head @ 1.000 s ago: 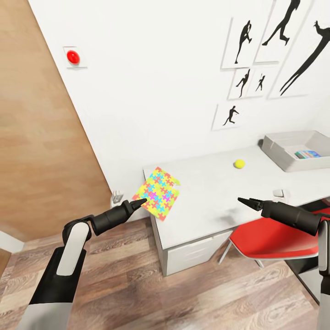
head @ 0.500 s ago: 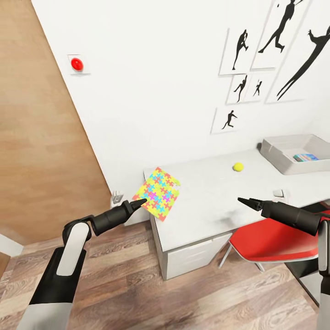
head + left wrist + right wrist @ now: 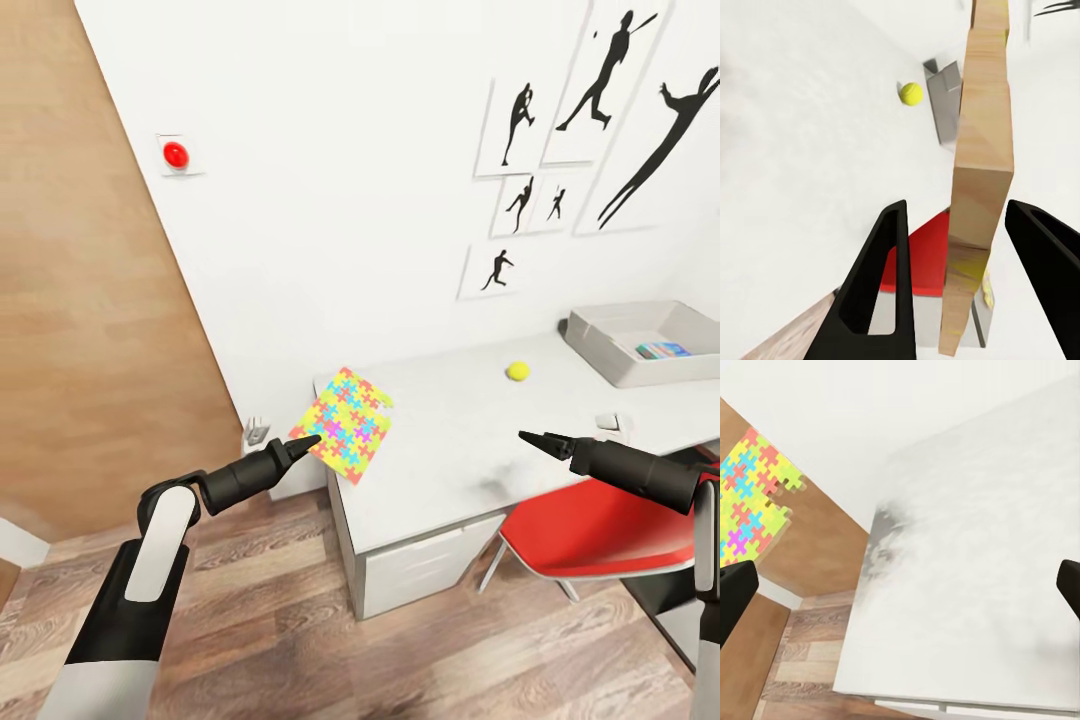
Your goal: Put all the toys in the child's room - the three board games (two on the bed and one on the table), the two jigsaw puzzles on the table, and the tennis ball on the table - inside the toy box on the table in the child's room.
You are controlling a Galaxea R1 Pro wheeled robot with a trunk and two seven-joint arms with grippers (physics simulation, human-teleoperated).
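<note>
Left gripper (image 3: pixel 312 437): clamped on jigsaw puzzle (image 3: pixel 346 423), held tilted over the table's (image 3: pixel 450 450) left end, unchanged. Right gripper (image 3: pixel 530 437): fingers spread wide, empty, unmoved. Tennis ball (image 3: pixel 517 372) and toy box (image 3: pixel 610 352), blue box inside, far right; camera has shifted slightly.

Left claw (image 3: pixel 306 439) closed (holding); right claw (image 3: pixel 527 437) spread
</note>
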